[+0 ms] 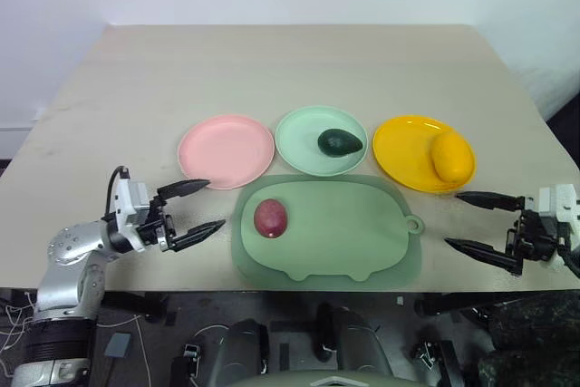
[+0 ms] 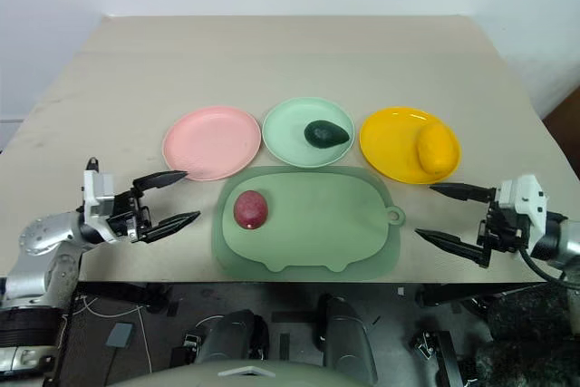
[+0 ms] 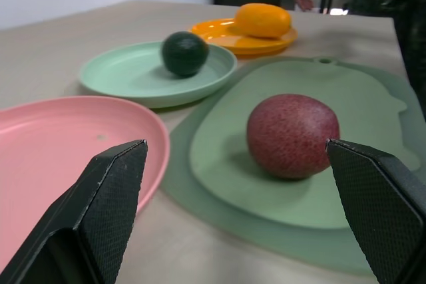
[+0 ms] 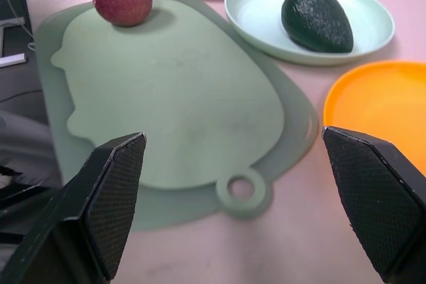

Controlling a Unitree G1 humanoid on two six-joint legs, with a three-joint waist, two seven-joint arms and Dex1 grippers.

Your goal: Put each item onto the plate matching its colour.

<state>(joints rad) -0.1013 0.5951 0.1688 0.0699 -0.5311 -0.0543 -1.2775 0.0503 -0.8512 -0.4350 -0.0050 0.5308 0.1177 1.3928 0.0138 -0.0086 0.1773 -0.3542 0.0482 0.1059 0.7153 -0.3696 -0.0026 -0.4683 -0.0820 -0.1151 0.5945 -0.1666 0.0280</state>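
Both grippers, left gripper (image 1: pixel 194 208) and right gripper (image 1: pixel 480 220), gape wide, apparently empty.

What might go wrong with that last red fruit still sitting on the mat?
The red fruit is round and lies loose on the mat, so the open left gripper may nudge it and send it rolling. The pink plate has a low rim, so a dropped fruit might roll off again.
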